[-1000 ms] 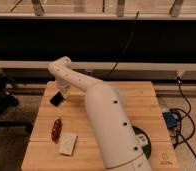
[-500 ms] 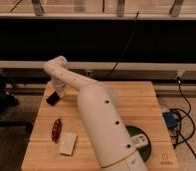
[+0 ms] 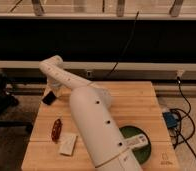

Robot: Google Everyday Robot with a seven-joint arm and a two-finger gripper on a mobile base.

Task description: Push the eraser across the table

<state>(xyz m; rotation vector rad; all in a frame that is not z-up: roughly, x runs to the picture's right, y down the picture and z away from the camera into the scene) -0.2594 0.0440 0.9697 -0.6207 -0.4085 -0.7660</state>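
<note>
The eraser [image 3: 49, 98] is a small flat black block lying at the far left edge of the light wooden table [image 3: 136, 102], partly over the edge. My white arm reaches from the bottom of the view up to the far left corner. My gripper [image 3: 55, 89] hangs down from the bent wrist, right above and beside the eraser. The arm hides most of the gripper.
A red-brown elongated object [image 3: 56, 130] and a pale beige flat block [image 3: 68, 144] lie at the near left. A green plate [image 3: 143, 147] with a white item sits at the near right. Cables and a blue box [image 3: 171, 120] lie off the right side, and a dark chair [image 3: 1, 95] stands on the left.
The arm's wrist has swung further left and the eraser has slid slightly left toward the table's left edge.
</note>
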